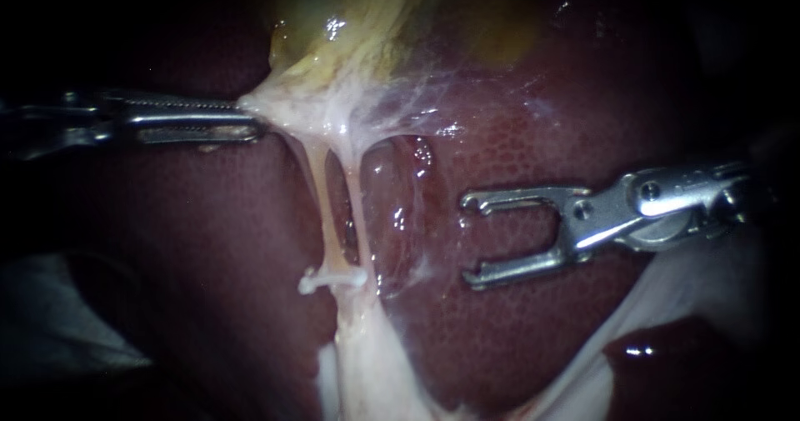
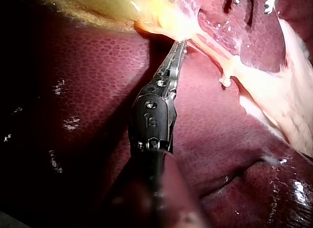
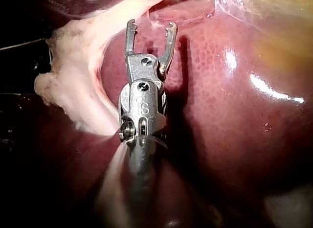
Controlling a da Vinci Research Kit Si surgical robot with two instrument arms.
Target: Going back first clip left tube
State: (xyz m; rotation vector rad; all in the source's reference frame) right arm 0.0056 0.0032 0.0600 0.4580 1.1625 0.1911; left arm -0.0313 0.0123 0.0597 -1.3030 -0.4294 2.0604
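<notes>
a small white clip (image 1: pixel 332 281) sits low across the thin pale left tube (image 1: pixel 319 196). the right instrument (image 1: pixel 467 240), forked jaws wide and empty, stands clear beside it over dark red liver (image 1: pixel 517 329); the left instrument (image 1: pixel 250 119) clamps pale tissue (image 1: pixel 292 108) under the yellow gallbladder (image 1: pixel 350 21). clipping looks done.

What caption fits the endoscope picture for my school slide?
Left instrument holds pale tissue taut; right instrument, jaws open and empty, sits clear of the clipped tube over the liver.
</notes>
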